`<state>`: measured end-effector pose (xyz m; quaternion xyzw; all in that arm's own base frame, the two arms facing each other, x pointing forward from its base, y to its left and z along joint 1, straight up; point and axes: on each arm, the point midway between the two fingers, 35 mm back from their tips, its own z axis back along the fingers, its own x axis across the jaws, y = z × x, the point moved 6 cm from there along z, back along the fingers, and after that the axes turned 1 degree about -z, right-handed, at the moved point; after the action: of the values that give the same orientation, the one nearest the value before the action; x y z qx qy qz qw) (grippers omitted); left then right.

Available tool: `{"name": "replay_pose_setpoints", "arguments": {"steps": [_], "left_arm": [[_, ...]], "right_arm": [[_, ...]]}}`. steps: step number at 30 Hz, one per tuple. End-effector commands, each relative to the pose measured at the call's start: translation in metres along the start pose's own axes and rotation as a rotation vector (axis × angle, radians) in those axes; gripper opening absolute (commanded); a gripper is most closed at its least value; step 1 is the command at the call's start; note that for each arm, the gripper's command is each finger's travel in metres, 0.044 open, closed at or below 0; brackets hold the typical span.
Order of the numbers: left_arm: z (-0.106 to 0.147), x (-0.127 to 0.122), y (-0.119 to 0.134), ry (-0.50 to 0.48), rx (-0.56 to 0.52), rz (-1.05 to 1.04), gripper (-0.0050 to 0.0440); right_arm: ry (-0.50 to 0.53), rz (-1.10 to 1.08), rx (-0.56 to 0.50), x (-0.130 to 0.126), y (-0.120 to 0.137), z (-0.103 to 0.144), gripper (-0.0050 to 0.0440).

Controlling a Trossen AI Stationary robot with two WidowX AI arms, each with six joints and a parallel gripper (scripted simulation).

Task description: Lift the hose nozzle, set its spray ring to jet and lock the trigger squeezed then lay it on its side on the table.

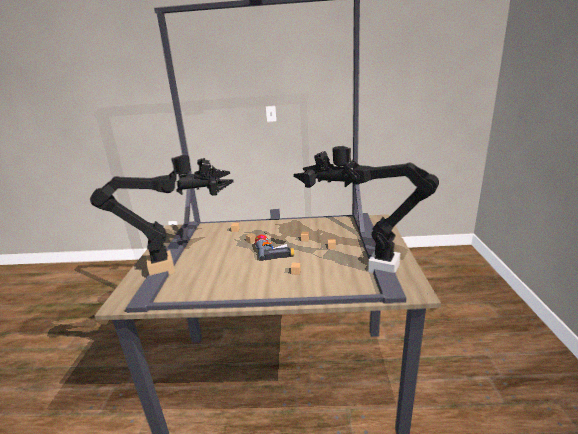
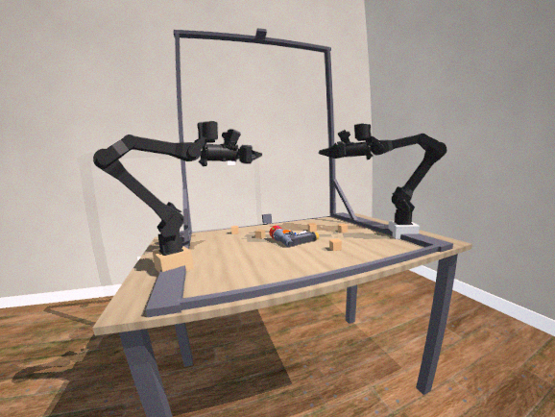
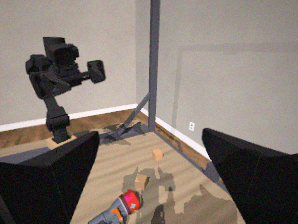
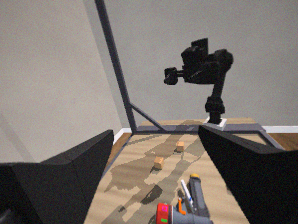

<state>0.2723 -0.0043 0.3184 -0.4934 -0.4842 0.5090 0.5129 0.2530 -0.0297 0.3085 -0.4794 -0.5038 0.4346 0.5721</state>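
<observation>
The hose nozzle lies on its side on the table, grey-blue body [image 1: 260,248] [image 2: 283,236] [image 3: 114,214], dark handle [image 1: 275,254] [image 2: 301,238] [image 4: 198,197] and red spray ring [image 1: 261,238] [image 2: 273,231] [image 3: 129,197] [image 4: 162,213]. Coloured marks show on the ring; its alignment with the white arrow cannot be read. Orange and white parts show beside the handle; the lever and trigger states are unclear. My left gripper [image 1: 298,177] [image 2: 323,152] [image 3: 151,135] is open and empty, high above the table on the white-base side. My right gripper [image 1: 231,177] [image 2: 260,154] [image 4: 156,131] is open and empty, high on the wooden-base side.
Several small wooden blocks lie around the nozzle: one near its ring [image 1: 250,239] [image 2: 259,234] [image 3: 141,181], one in front [image 1: 295,268] [image 2: 335,245], others [image 1: 305,236] [image 1: 331,244] [image 1: 235,227] farther out. A grey frame [image 1: 356,100] [image 2: 179,96] rises at the back. The grippers face each other, apart.
</observation>
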Motion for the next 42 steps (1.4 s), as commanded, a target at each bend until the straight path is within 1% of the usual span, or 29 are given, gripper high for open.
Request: {"name": "replay_pose_setpoints", "arguments": {"steps": [1, 3, 7, 15, 16, 34, 35, 42], "left_arm": [[0.0171, 0.0040, -0.0045, -0.008, -0.098, -0.025, 0.0402], [0.0171, 0.0040, -0.0045, -0.008, -0.098, -0.025, 0.0402], [0.0217, 0.0047, -0.0061, -0.012, -0.130, -0.031, 0.0402], [0.0188, 0.0042, -0.0048, -0.011, -0.109, -0.028, 0.0402], [0.0187, 0.0041, -0.0047, -0.011, -0.108, -0.028, 0.0185], [0.0177, 0.0037, -0.0053, -0.011, -0.106, -0.029, 0.0185], [0.0177, 0.0037, -0.0054, -0.011, -0.106, -0.029, 0.0185], [0.0177, 0.0038, -0.0059, -0.012, -0.107, -0.029, 0.0185]], "right_arm": [[-0.090, 0.126, -0.074, 0.0267, -0.0086, -0.0011, 0.0398], [-0.090, 0.126, -0.074, 0.0267, -0.0086, -0.0011, 0.0398], [-0.121, 0.173, -0.105, 0.0359, -0.0115, 0.0002, 0.0398], [-0.113, 0.142, -0.084, 0.0318, -0.0098, 0.0005, 0.0398], [-0.113, 0.141, -0.084, 0.0318, -0.0099, 0.0006, 0.0398], [-0.122, 0.138, -0.086, 0.0321, -0.0116, 0.0025, 0.0398], [-0.123, 0.138, -0.086, 0.0321, -0.0117, 0.0025, 0.0408], [-0.124, 0.138, -0.087, 0.0323, -0.0121, 0.0026, 0.0408]]}}
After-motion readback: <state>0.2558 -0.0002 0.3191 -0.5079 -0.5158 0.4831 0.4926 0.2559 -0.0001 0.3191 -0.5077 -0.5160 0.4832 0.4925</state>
